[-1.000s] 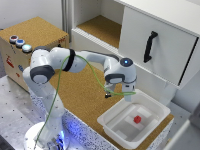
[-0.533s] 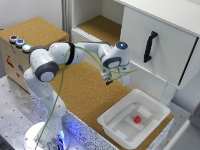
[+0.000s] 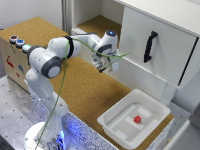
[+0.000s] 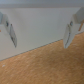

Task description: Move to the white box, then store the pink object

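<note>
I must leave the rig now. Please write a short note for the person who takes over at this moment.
Gripper: open, holding nothing, up beside the white cabinet, away from the tray.
White box: on the cork surface at the exterior view's lower right.
Pink object: lies on the floor of the white box.
Done: the pink object is in the box.
Left: I cannot tell; check whether anything remains.

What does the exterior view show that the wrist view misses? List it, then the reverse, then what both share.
Only the exterior view shows the white box, the pink object lying on its floor, the white cabinet with its black handle, and the arm. Only the wrist view shows the fingers up close, spread apart with nothing between them. Both show the tool and the cork surface.
</note>
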You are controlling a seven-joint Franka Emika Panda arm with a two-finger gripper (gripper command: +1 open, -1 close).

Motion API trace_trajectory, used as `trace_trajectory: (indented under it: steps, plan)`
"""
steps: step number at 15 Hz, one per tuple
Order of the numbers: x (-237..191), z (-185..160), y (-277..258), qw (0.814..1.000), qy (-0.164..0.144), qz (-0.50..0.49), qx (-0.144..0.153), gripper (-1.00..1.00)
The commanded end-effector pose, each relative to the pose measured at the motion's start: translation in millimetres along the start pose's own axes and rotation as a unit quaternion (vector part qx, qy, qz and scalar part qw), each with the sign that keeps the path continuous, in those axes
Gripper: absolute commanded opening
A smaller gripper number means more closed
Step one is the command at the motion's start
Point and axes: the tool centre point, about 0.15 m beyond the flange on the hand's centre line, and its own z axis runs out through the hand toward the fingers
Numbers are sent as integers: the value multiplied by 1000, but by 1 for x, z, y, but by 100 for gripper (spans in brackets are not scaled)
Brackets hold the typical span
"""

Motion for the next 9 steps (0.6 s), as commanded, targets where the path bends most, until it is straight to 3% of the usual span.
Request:
trace_trajectory:
  steps: [1, 3, 6, 9]
  plan:
    - [-42, 23, -90, 994, -11, -102, -26, 100]
    - [-61, 19, -114, 993, -15, -113, 23, 100]
    - [-93, 6, -150, 987, -25, -148, 58, 100]
    - [-119, -15, -174, 986, -20, -158, 49, 100]
